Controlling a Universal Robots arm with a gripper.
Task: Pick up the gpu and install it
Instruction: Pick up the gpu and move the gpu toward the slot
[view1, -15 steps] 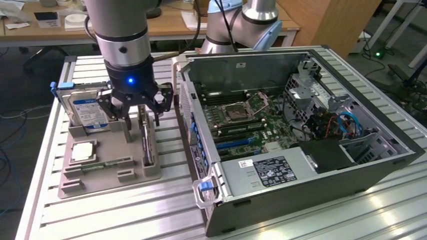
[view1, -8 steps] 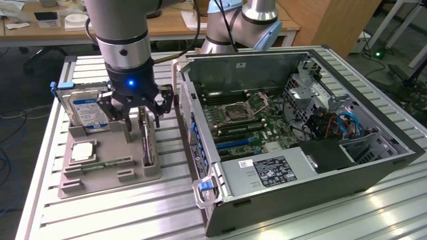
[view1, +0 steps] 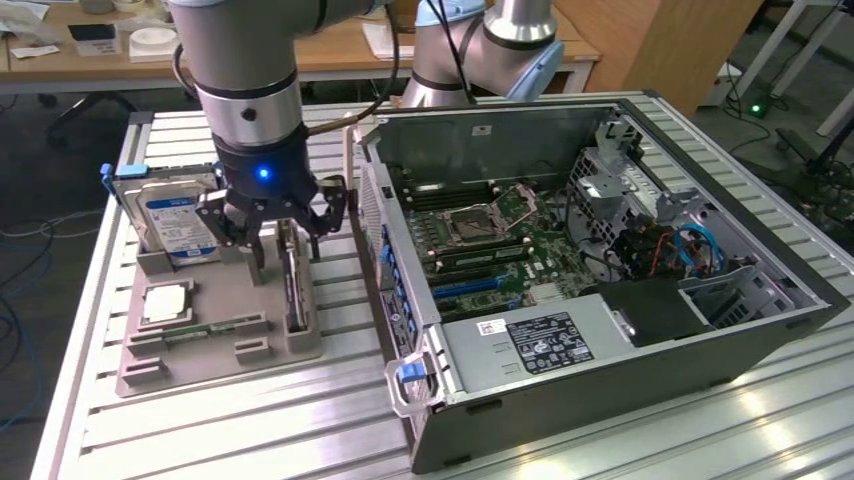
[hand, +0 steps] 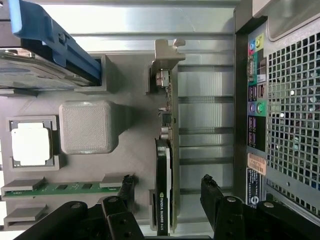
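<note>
Black two-fingered hand (view1: 287, 255) is wide open, grips nothing, and sits low over the thin dark-green gpu card with the silver metal bracket (view1: 296, 290).

Wrist view: hand (hand: 169, 192) straddles the gpu (hand: 168, 150), one finger (hand: 126, 189) on the tray side, the other on the case side. There's a gap on both sides and no contact visible.

The gpu stands on edge in a slot of the grey plastic holder tray (view1: 200, 372), along the tray edge nearest the case. Its bracket end is at the hard-drive end of the tray. The black fan shroud (hand: 161, 200) is at the other end, between the fingers.

Neighbours on the tray (hand: 135, 150), all on the side away from the case:
- boxy silver hard drive with blue label (view1: 174, 225), upright in a blue carrier (hand: 55, 40)
- square silver processor chip (view1: 163, 300), flat in its recess (hand: 31, 145)
- narrow green memory stick (view1: 214, 327); its end (hand: 65, 187) is near the tray-side finger
- grey textured block (hand: 86, 127), apart from the card

On the other side is the open dark-grey computer case (view1: 574, 420), lying with its open side up. Its rear port panel (hand: 255, 100) faces the tray, with a bare strip of the slatted aluminium surface (hand: 200, 115) between them.

Inside the case are a green motherboard (view1: 494, 235), a silver-grey power supply with a black label (view1: 541, 342) and blue cables (view1: 694, 250). A second grey robot arm (view1: 467, 50) stands behind the case.
</note>
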